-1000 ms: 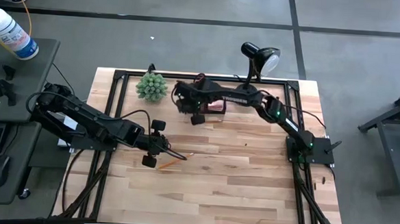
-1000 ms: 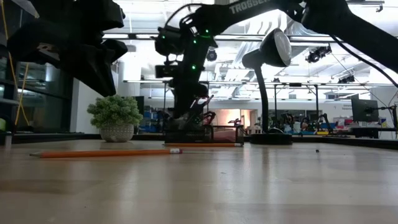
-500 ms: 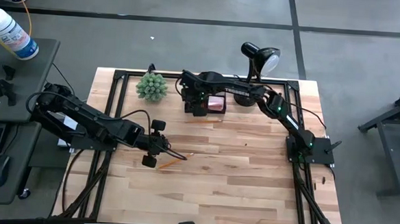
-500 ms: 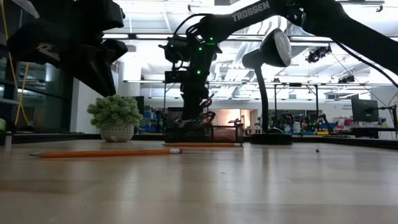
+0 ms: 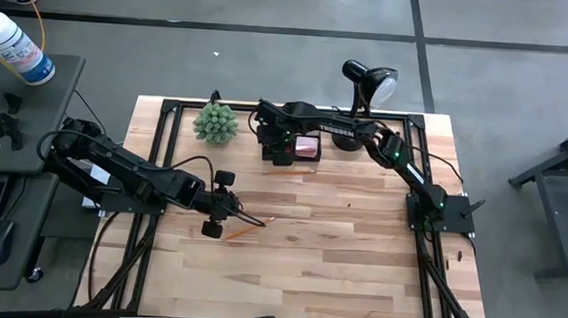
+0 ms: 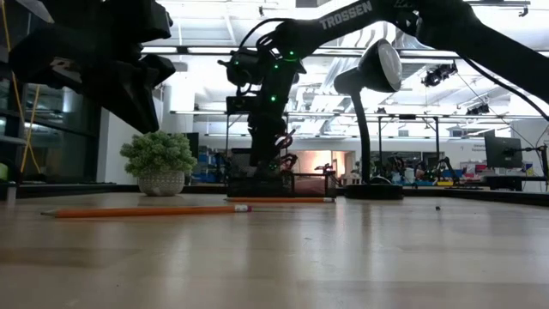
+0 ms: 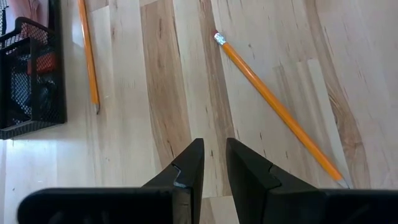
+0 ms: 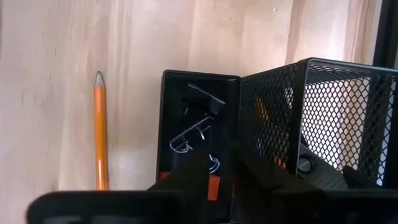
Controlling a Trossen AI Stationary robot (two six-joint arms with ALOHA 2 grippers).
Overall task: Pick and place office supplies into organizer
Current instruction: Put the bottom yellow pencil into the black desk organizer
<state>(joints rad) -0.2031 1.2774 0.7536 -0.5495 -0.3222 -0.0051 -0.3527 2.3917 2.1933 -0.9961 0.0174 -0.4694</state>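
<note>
The black mesh organizer (image 5: 268,150) (image 8: 323,118) (image 7: 28,74) stands near the table's far edge. My right gripper (image 5: 282,153) (image 6: 264,167) hangs right above its low tray (image 8: 186,106), which holds metal clips (image 8: 193,134) and a red piece (image 8: 213,186). A pink pad (image 5: 307,147) shows at the organizer's right side. One orange pencil (image 8: 99,134) (image 7: 87,53) lies flat just in front of the organizer. A second pencil (image 5: 244,231) (image 7: 280,109) lies mid-table. My left gripper (image 5: 218,206) (image 7: 214,158) hovers beside that second pencil, with a narrow gap between its fingers and nothing in them.
A green spiky plant (image 5: 215,123) stands left of the organizer, and a black desk lamp (image 5: 368,81) stands to its right, at the far edge. Black frame rails run along the table's sides. The near half of the wooden top (image 5: 337,269) carries nothing.
My right gripper moved from just in front of the organizer toward the far edge until it stood over it, and now it is opening. The pencils and the left arm have kept their places.
</note>
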